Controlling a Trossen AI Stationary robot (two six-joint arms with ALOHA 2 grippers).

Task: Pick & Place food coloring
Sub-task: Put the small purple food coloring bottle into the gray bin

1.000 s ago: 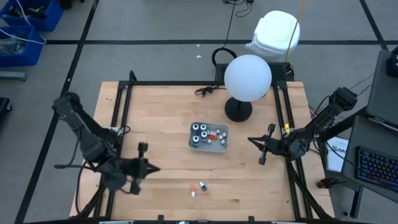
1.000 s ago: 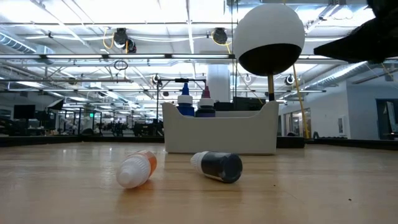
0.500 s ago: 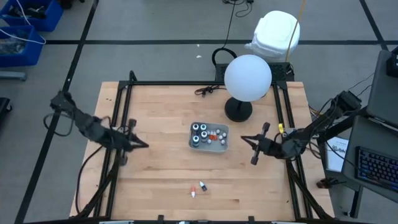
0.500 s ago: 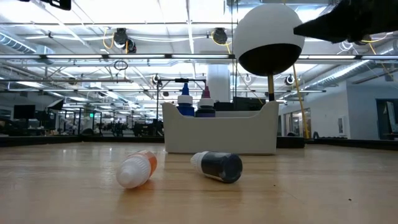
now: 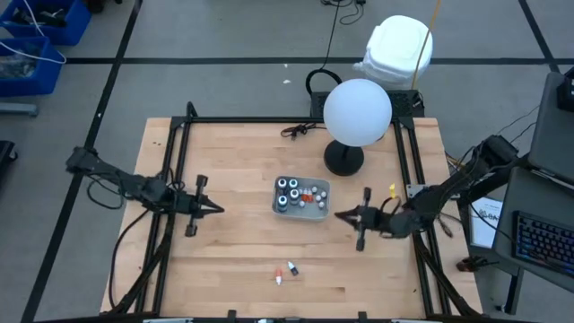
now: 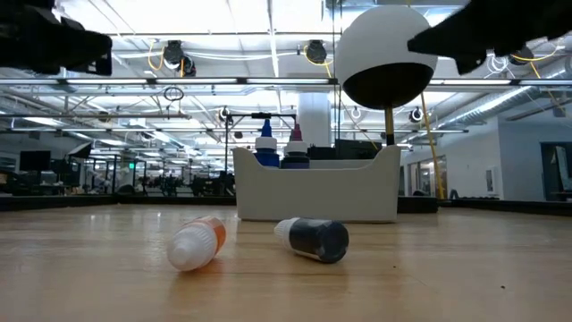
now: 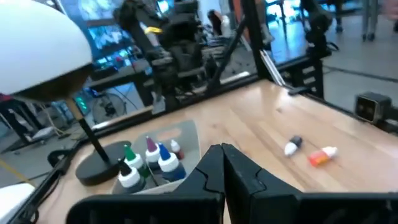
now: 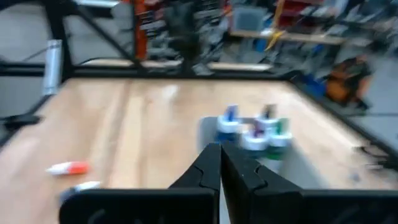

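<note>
Two bottles lie loose on the table point(image 5: 224, 269), so the step in hand is, I judge, to reach one of them. To do it well, a claw must first open, come down over the bottle across its short side, and close on the body, not on the cap, because a lying bottle rolls easily.

Both claws are fully closed and hold nothing. The left claw point(image 5: 211, 209) is at the middle left of the high view, the right claw point(image 5: 343, 214) at the middle right. The orange bottle point(image 5: 279, 278) and the dark bottle point(image 5: 291, 268) lie in the lower centre, between the claws and well apart from both. The tray point(image 5: 323, 208) with other bottles stands in the centre.
</note>
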